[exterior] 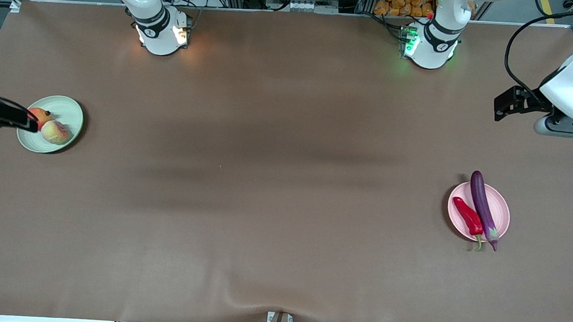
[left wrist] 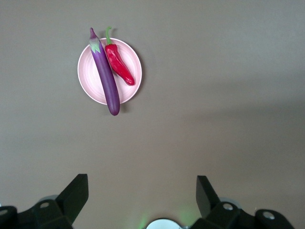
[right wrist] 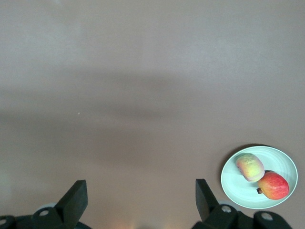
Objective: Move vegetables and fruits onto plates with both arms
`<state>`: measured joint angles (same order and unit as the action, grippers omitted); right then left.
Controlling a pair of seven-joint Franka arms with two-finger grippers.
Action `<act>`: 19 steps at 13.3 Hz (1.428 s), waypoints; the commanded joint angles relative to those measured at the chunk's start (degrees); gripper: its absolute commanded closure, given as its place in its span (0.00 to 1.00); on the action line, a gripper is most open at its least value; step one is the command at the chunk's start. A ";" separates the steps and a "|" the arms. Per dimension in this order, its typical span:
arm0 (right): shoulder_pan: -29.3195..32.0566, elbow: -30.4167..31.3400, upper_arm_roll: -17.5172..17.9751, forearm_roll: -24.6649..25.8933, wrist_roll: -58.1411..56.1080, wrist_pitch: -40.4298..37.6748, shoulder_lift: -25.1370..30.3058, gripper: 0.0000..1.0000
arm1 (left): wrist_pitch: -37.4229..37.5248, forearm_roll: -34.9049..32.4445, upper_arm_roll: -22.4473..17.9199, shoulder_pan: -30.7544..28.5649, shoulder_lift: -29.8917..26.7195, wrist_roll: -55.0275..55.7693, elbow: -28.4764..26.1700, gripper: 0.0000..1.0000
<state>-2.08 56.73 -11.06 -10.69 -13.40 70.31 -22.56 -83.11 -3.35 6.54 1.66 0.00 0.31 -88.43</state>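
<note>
Left gripper (left wrist: 140, 191) wide open, empty, high over the table (exterior: 285, 181) at the left arm's end. Right gripper (right wrist: 140, 193) likewise spread and empty, up by the right arm's end. Nearest the front camera: pink plate (exterior: 501, 204) bearing eggplant (exterior: 482, 207) and chili pepper (exterior: 468, 217) side by side. Farther than the pink plate: pale green plate (exterior: 69, 109) with peach (exterior: 55, 132) touching apple (exterior: 43, 115).

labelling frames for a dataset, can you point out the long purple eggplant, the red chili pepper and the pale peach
long glossy purple eggplant (exterior: 482, 205), front view, middle of its body
red chili pepper (exterior: 467, 215), front view, red flesh mid-length
pale yellow-pink peach (right wrist: 250, 167), right wrist view, centre of its skin
</note>
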 commanded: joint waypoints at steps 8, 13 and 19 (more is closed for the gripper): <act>4.36 38.80 8.51 8.14 6.46 18.56 30.20 0.00 | 3.31 3.35 -0.21 -3.33 -0.17 -1.19 2.39 0.00; 4.63 33.82 8.60 11.29 6.37 16.79 28.55 0.00 | 0.50 3.26 -0.74 -4.37 -0.09 -0.92 1.95 0.00; 4.63 30.10 8.42 14.21 6.02 15.12 27.49 0.00 | -0.21 2.82 -0.21 -4.64 -0.35 1.80 0.55 0.00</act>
<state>1.53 88.15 -3.48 1.86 -7.48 86.27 6.04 -82.66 -1.08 5.87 -2.60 0.13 1.25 -87.21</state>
